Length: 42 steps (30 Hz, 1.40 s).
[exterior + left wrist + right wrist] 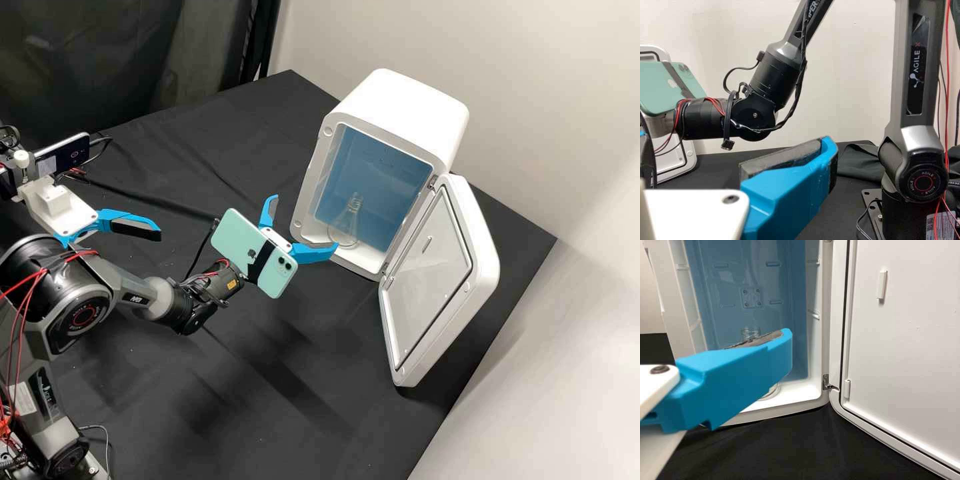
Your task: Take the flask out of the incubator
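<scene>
A white incubator with a blue inside stands at the back right, its door swung wide open. A clear flask stands upright on its floor; in the right wrist view its neck shows above my blue finger. My right gripper is open just outside the lower front of the opening, with one fingertip near the flask's base and nothing between the fingers. A mint-green phone is strapped to that wrist. My left gripper hovers at the far left, its finger showing a bare pad.
The open door stands to the right of the opening, close to the bench's right edge. The right arm's base column rises beside the left gripper. Another phone and cables are mounted on my left wrist. Black cloth covers the bench.
</scene>
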Tool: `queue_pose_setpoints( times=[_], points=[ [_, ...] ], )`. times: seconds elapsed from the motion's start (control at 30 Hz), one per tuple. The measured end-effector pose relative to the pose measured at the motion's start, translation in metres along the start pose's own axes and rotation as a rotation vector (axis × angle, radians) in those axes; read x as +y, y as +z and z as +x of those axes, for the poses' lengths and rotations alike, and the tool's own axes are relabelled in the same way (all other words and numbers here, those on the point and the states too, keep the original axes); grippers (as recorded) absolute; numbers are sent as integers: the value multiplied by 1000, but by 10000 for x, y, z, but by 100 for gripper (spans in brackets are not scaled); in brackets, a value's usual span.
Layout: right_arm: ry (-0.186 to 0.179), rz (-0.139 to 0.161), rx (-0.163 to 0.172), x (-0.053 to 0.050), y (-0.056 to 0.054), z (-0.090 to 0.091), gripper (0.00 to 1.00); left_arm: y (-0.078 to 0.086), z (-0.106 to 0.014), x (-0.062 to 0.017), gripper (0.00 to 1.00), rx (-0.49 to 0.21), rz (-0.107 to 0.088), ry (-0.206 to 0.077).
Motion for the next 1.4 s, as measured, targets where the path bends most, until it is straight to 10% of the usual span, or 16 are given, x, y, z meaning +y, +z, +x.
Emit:
queue_pose_setpoints(
  times=[0.5,0.9,1.27,1.4],
  points=[
    [0,0,0,0,0,0,100,-39,16,-45,100,9,2,-10],
    [0,0,0,0,0,0,100,-405,64,-315,100,126,-14,-98],
    [0,0,0,0,0,0,100,-794,2,-329,100,236,-76,-98],
    [0,0,0,0,0,0,100,-976,-39,-377,100,270,-64,-120]
  ],
)
